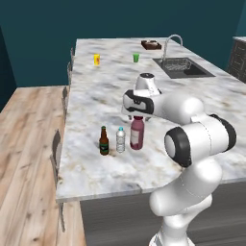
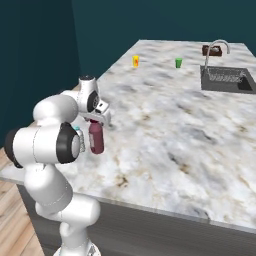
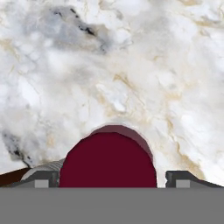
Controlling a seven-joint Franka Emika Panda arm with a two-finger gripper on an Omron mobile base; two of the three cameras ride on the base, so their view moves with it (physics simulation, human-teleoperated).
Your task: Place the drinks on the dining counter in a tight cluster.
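The desk [image 1: 96, 101], a long island with a white-grey marble top and dark grey sides, carries everything in the scene. A sink [image 1: 181, 67] with a curved faucet [image 1: 171, 44] is built into its far right part, and stools [image 1: 56, 153] stand along its left edge.

The fingers [image 1: 138, 116] hang over the near left part of the desk, directly above the juice bottle [image 1: 137, 134]. In the hand view the bottle's dark red cap [image 3: 108, 161] sits between the two fingers [image 3: 185, 178], which stand apart on either side of it with small gaps showing, so they are spread open around the top and not pressed onto it. In the left base view the bottle stands upright on the marble beneath the hand.

The juice bottle is the widest of the three drinks, pink-red with a white label. Just to its left stands the water bottle [image 1: 120, 140], clear with a pale cap, and just left of that the beer bottle [image 1: 104, 141], dark brown with a dark cap. The three stand upright in a close row, near one another but with slim gaps between them.

Well apart, on the far part of the desk, stand a yellow cup [image 1: 96, 59] and a green cup [image 1: 136, 58].
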